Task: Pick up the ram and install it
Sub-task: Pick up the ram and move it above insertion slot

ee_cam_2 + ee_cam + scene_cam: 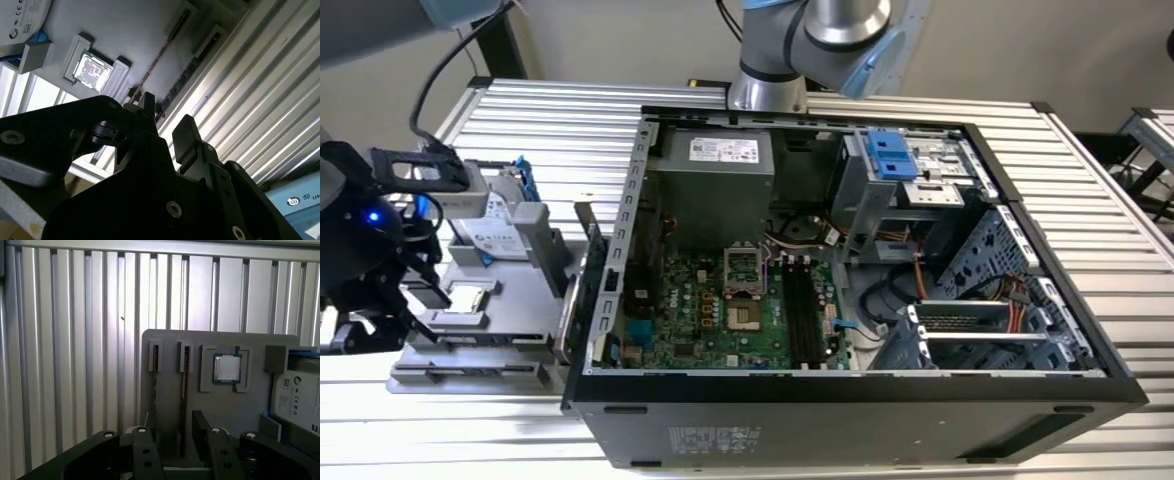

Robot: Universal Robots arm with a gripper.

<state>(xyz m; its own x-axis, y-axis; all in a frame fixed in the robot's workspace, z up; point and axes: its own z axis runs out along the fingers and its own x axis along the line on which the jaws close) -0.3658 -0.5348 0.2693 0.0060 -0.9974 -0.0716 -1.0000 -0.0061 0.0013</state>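
Hand well above tray, fingers apart over ram

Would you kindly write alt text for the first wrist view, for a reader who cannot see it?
The open pincer hangs over a grey holder, above the ram that stands on edge in a slot. Beside it sit a square silver chip and a labelled hard drive, on a ribbed metal table.
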